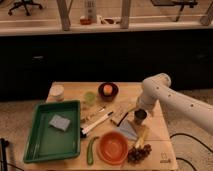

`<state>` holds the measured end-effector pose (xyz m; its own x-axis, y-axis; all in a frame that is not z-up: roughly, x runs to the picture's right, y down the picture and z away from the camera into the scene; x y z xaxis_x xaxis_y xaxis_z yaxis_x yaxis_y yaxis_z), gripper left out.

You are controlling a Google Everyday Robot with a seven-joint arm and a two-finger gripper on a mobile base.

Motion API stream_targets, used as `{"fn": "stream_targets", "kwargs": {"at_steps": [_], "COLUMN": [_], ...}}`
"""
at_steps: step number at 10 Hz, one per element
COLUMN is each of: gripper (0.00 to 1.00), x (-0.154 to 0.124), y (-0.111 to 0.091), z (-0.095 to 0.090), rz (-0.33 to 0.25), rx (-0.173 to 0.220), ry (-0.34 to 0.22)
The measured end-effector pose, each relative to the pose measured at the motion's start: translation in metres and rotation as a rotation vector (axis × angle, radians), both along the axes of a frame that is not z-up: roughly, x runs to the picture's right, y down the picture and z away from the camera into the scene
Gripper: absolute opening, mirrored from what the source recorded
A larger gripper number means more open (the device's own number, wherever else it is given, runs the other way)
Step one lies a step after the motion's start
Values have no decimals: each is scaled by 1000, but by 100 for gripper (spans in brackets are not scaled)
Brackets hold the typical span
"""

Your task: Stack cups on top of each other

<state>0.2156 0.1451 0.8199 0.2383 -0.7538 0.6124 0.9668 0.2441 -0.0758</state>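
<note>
A white cup (57,92) stands at the table's back left corner. A small green cup (90,97) stands to its right, next to a dark bowl (107,90) that holds an orange fruit. My white arm (165,95) reaches in from the right and bends down. My gripper (140,115) is at its pale lower end, low over the right part of the table, well to the right of the white and green cups. A dark cup stands on the table just below it.
A green tray (40,145) with a blue sponge (60,122) fills the left front. Markers (97,122), a green cucumber (91,150), an orange bowl (112,147), grapes (139,153) and a blue cloth (127,131) lie in the middle and front.
</note>
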Motion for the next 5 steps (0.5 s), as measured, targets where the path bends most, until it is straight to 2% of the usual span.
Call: {"fn": "stream_targets", "kwargs": {"at_steps": [5], "gripper": [80], "x": [1], "y": [4], "z": [3], "rz": [132], "rx": [-63], "ry": [74]}}
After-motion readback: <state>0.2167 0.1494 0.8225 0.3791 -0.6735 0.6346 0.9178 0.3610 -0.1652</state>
